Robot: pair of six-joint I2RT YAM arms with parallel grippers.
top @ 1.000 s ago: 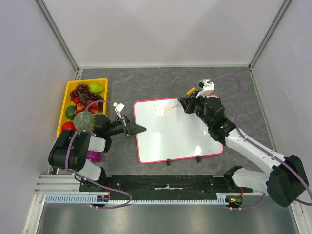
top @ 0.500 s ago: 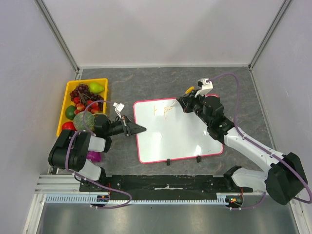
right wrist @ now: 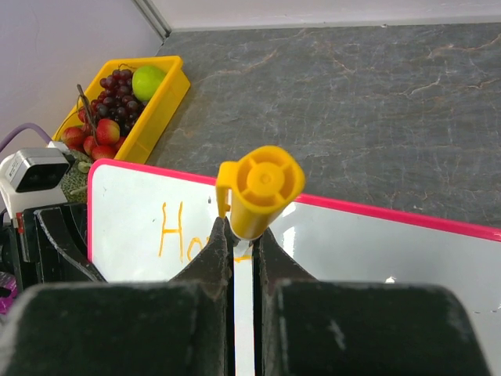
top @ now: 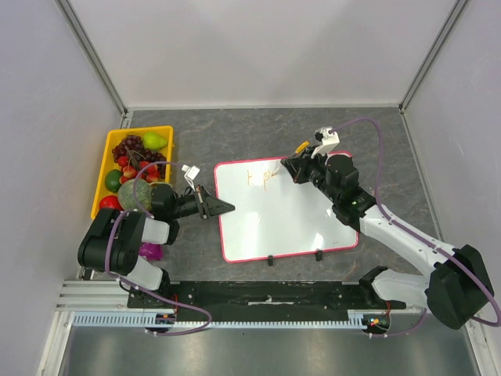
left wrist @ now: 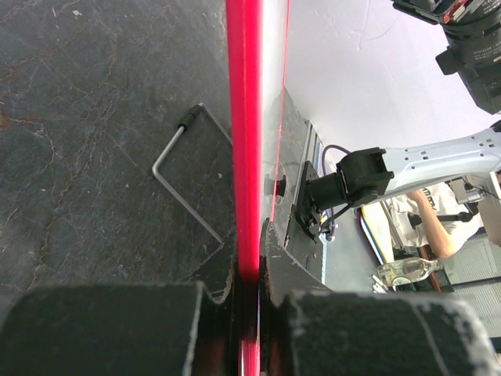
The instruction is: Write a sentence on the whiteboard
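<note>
The whiteboard, white with a pink-red frame, stands tilted on the grey table. My left gripper is shut on its left edge; in the left wrist view the red frame runs straight between the closed jaws. My right gripper hovers over the board's top edge, shut on a marker with a yellow cap end. The sentence is a few thin orange letters near the top left of the board; "Ho" shows in the right wrist view, with the rest hidden behind the marker and fingers.
A yellow fruit tray with grapes, apples and a pear stands left of the board. A purple object lies by the left arm's base. A bent metal leg props the board up from behind. Two black feet mark its near edge.
My right gripper with the marker has crept slightly left along the board's top, and the orange writing has grown a little. The left arm has not moved.
</note>
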